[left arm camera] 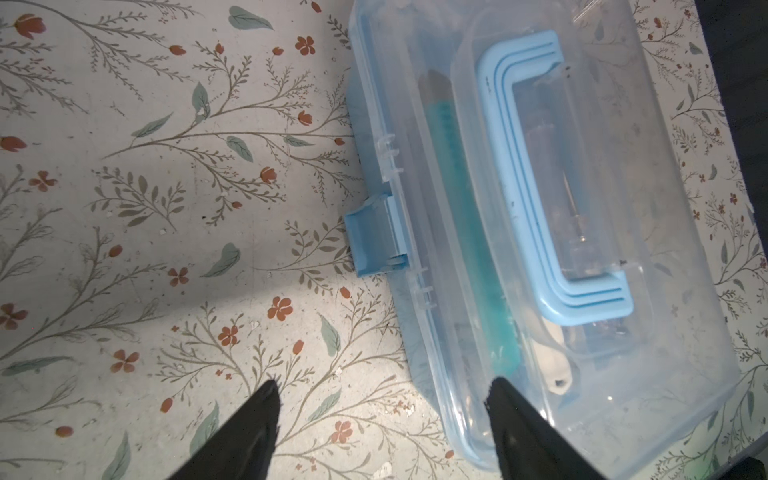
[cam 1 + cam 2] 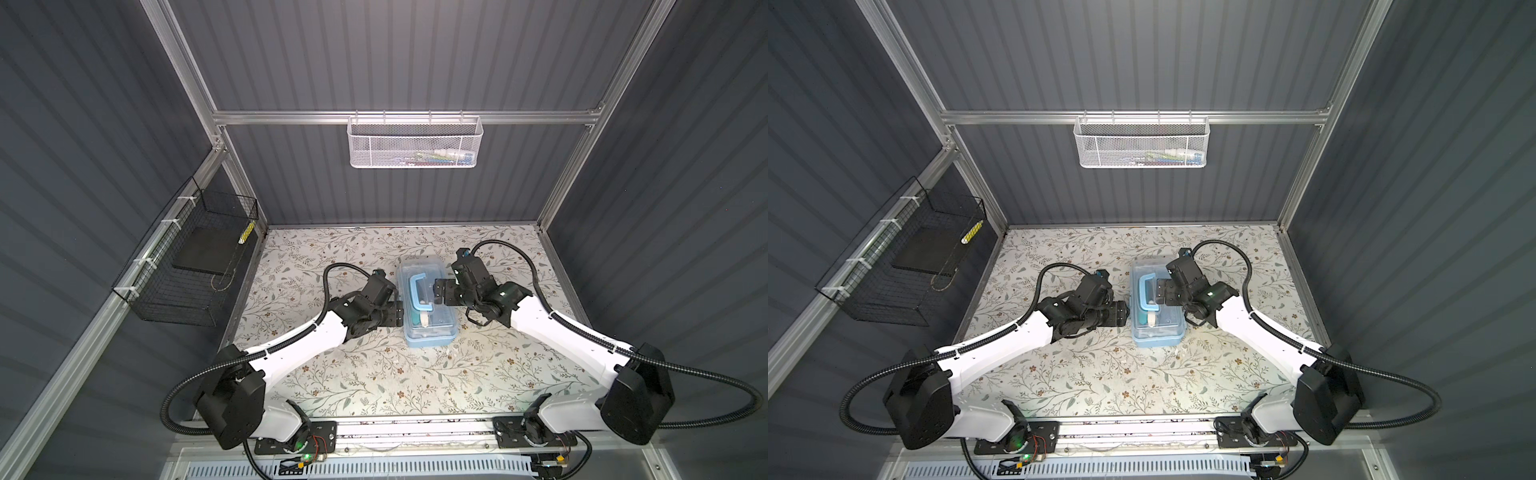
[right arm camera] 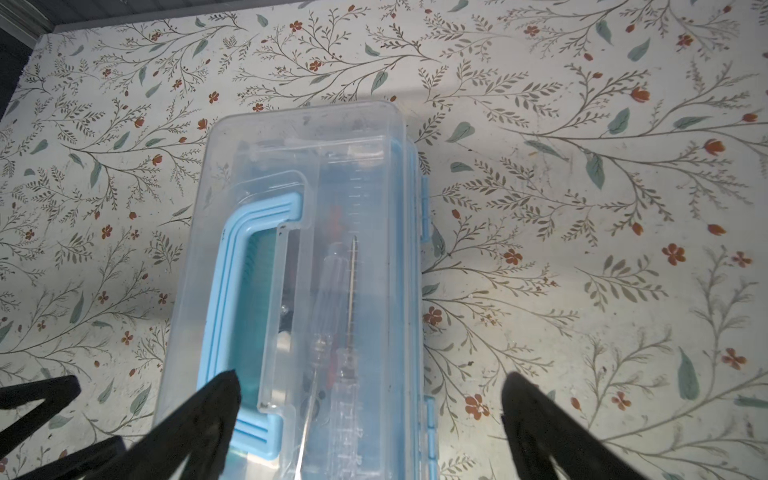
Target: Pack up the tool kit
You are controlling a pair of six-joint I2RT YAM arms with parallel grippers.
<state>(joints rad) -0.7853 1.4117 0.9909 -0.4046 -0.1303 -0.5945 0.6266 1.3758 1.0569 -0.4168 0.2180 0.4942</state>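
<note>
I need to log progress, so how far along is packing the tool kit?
Done: a teal tool and others lie inside the tool kit, and its clear lid is down. In hand: nothing; left gripper and right gripper hang open beside and over it. Remaining: the blue latch sticks out, seemingly unfastened.

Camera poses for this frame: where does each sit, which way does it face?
Top views: high above the arm bases, facing down and forward at the table; both arms, left gripper, right gripper show.
Left wrist: on left arm, facing down at the kit's latch side; own fingertips show.
Right wrist: on right arm, facing down at the kit's other side; own fingertips show.
Shared: all show kit and handle.
</note>
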